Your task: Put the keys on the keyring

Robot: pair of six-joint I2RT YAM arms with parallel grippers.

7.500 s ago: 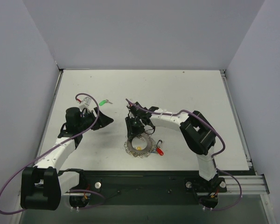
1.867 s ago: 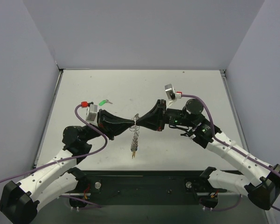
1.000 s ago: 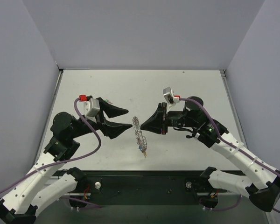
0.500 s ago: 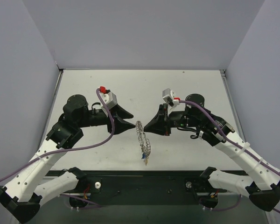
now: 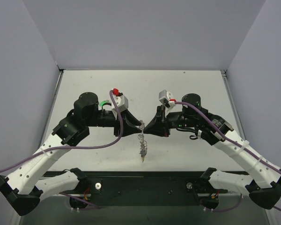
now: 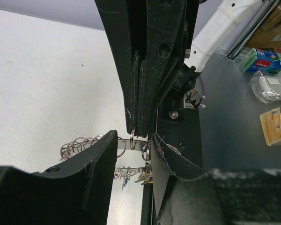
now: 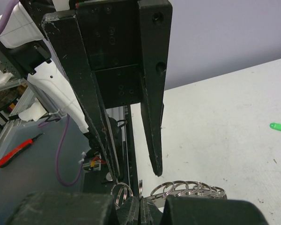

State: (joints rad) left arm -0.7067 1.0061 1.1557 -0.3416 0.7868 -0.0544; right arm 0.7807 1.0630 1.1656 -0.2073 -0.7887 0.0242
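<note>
Silvery metal coils mark the keyring (image 5: 141, 137), lifted off the surface (image 5: 187, 89) between your two arms, at the middle of the overhead view. Your right fingers (image 6: 152, 61) are closed on its upper rim and carry it. From there the ring hangs edge-on to the overhead camera, its long axis running down toward the near edge. A small cluster of keys (image 5: 143, 153) dangles at its low end; their colours are too small to tell.

Your left fingers (image 7: 149, 89) stand narrowly apart, both on the same side of the rim, just beside the right fingertips. Whether they touch the metal cannot be told. The rim runs across the gap between the left fingers, just beyond their tips.

One green key (image 7: 279, 127) lies loose on the surface, well apart from the ring, on the far side of your left arm (image 5: 79, 124). That arm is the nearer one to it.

The surface is pale and flat, with walls (image 5: 145, 33) on three sides. There looks to be free room beyond both arms for a reach toward the far edge.
</note>
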